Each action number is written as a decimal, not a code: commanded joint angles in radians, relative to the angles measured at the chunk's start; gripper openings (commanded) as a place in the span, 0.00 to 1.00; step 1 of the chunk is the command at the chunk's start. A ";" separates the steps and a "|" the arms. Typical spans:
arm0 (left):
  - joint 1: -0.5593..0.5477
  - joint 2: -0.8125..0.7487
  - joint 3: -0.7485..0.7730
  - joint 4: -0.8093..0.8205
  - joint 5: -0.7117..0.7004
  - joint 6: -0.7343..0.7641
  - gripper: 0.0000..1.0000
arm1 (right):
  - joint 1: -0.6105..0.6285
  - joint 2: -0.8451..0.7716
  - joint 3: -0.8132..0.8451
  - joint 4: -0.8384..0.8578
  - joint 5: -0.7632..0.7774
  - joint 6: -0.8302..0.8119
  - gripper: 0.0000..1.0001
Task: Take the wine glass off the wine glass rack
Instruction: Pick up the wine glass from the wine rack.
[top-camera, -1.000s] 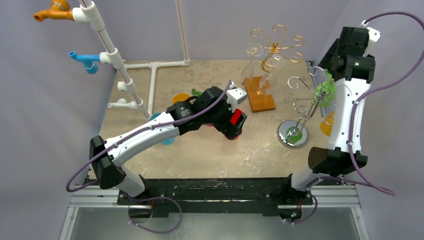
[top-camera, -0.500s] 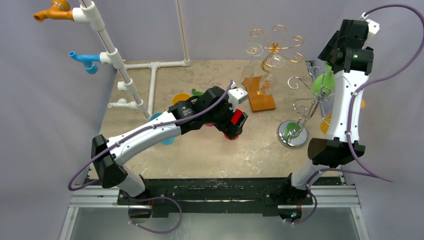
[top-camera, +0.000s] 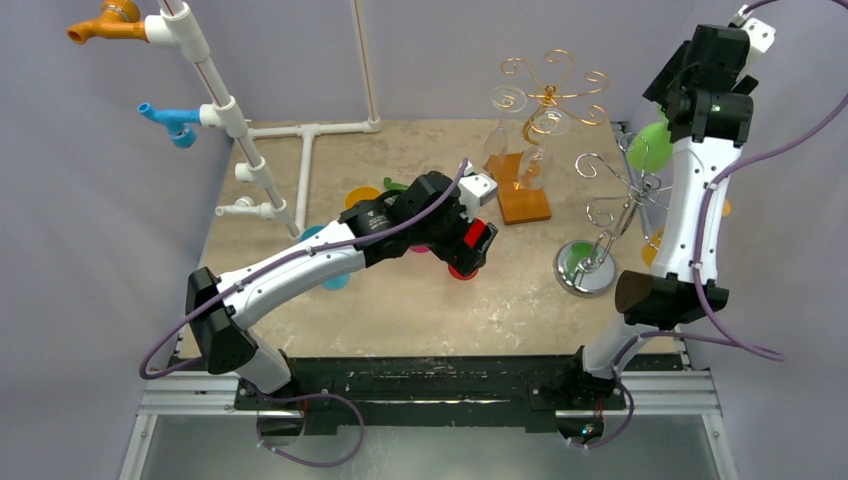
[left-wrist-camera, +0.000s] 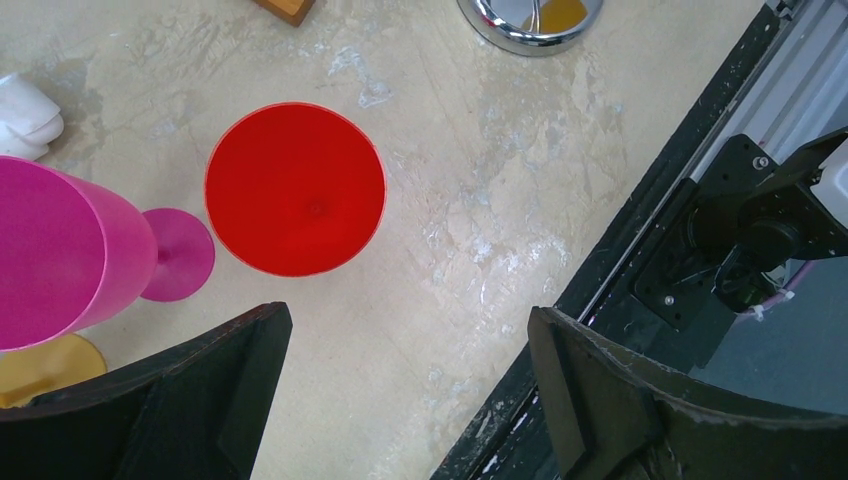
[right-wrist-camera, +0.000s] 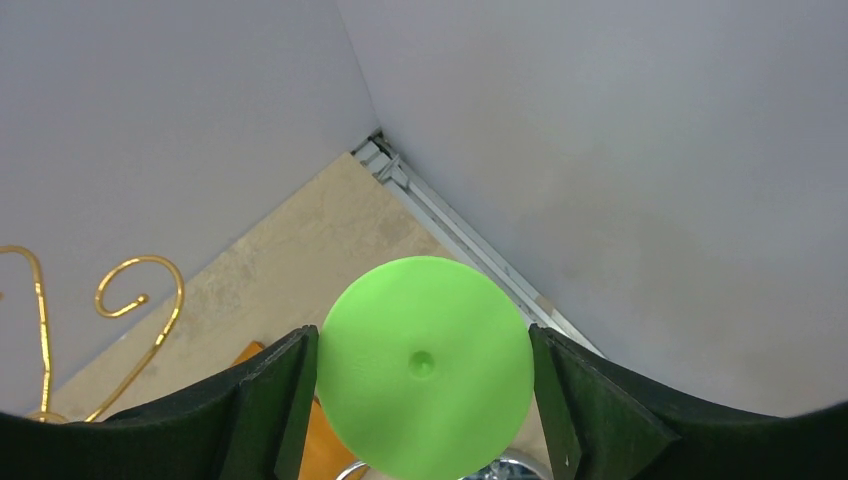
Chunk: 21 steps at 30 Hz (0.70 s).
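My right gripper (right-wrist-camera: 418, 345) is shut on a green wine glass (right-wrist-camera: 425, 365); its round green disc fills the gap between the two fingers. In the top view the green glass (top-camera: 650, 146) is held high, above the silver wire rack (top-camera: 612, 205), with the right gripper (top-camera: 668, 128) at it. An orange glass (top-camera: 655, 246) hangs low on that rack, partly behind the arm. My left gripper (left-wrist-camera: 405, 322) is open and empty above the table, just beside a red glass (left-wrist-camera: 295, 188) standing there.
A gold rack (top-camera: 548, 92) with clear glasses (top-camera: 533, 165) stands on an orange wooden base (top-camera: 522, 200) at the back. A pink glass (left-wrist-camera: 50, 250) stands beside the red one. White pipe frame (top-camera: 250, 150) at the left. The side wall is close to the right arm.
The right arm has risen and moved back with the green glass, lifting it up away from the silver rack's hooks. The left arm has barely moved.
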 joint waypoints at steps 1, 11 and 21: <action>-0.006 0.004 0.058 0.017 -0.013 -0.007 0.97 | -0.005 -0.015 0.091 0.075 -0.002 -0.008 0.42; -0.006 0.023 0.122 0.020 -0.014 -0.034 0.96 | -0.005 -0.083 0.082 0.185 -0.052 -0.009 0.42; -0.005 0.055 0.278 0.084 -0.014 -0.079 0.96 | -0.005 -0.183 0.025 0.278 -0.094 0.058 0.41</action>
